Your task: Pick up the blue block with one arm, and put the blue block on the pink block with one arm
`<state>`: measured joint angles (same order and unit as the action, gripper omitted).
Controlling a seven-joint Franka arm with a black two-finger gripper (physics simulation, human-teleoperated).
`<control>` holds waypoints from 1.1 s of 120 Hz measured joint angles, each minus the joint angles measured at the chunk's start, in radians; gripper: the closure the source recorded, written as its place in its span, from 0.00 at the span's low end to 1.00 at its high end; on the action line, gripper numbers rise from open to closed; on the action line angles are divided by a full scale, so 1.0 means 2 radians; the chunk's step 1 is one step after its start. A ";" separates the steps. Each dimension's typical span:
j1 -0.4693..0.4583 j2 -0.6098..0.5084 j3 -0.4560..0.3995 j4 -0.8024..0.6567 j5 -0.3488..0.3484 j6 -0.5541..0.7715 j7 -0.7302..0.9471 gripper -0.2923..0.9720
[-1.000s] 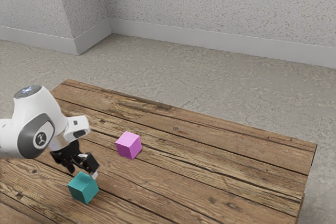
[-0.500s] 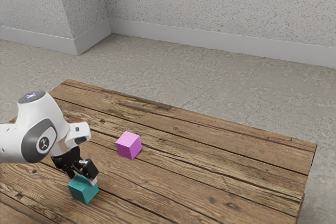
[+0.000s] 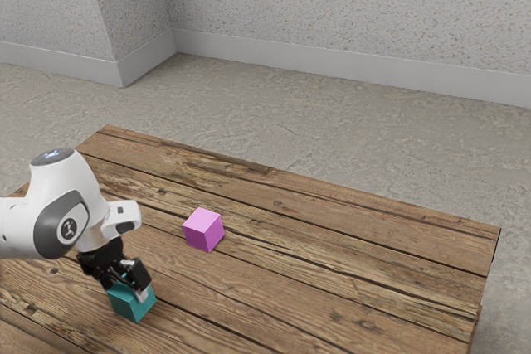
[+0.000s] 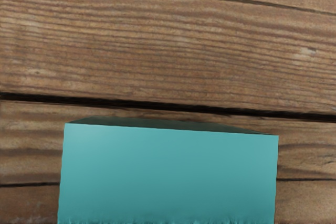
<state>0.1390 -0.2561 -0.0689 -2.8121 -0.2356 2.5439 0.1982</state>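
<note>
Counted on the wooden table (image 3: pixel 332 230): two blocks, one blue block (image 3: pixel 133 306) and one pink block (image 3: pixel 203 230). Found near the table's near left corner in the exterior view: the blue block, resting on the planks, with the gripper (image 3: pixel 126 283) down on it and covering its top. Cannot tell whether the jaws clamp it or merely straddle it. Seen further in from that corner, apart from the blue block: the pink block, bare on top. Shown close under the hand in the wrist view: one blue face, partly cut off.
</note>
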 joint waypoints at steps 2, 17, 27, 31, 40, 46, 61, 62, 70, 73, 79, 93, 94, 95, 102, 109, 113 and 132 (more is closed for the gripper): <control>0.000 0.001 0.000 0.000 0.001 0.000 0.000 0.23; 0.000 0.008 -0.007 0.000 0.004 -0.002 -0.004 0.23; 0.000 0.012 -0.010 0.001 0.005 -0.002 -0.007 0.23; 0.000 0.014 -0.010 0.001 0.006 -0.002 -0.008 0.23; 0.001 0.015 -0.011 0.001 0.008 -0.003 -0.011 0.23; 0.001 0.016 -0.011 0.001 0.009 -0.003 -0.013 0.23; 0.001 0.016 -0.011 0.001 0.024 -0.005 -0.023 0.24; 0.001 0.016 -0.011 0.001 0.024 -0.005 -0.024 0.24; 0.006 0.016 -0.011 0.001 0.030 -0.005 -0.028 0.24; 0.007 0.016 -0.011 0.001 0.031 -0.005 -0.030 0.24; 0.009 0.017 -0.011 0.001 0.035 -0.006 -0.033 0.24; 0.012 0.023 -0.012 0.003 0.047 -0.005 -0.039 0.24; 0.012 0.023 -0.012 0.004 0.048 -0.005 -0.039 0.24; 0.012 0.023 -0.012 0.004 0.049 -0.005 -0.040 0.24; 0.012 0.024 -0.013 0.004 0.055 -0.005 -0.042 0.24; 0.012 0.023 -0.015 0.005 0.059 -0.005 -0.044 0.24; 0.012 0.023 -0.016 0.005 0.061 -0.005 -0.045 0.24; 0.012 0.024 -0.018 0.007 0.065 -0.002 -0.047 0.25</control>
<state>0.1622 -0.2087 -0.1054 -2.7991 -0.1049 2.5390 0.1051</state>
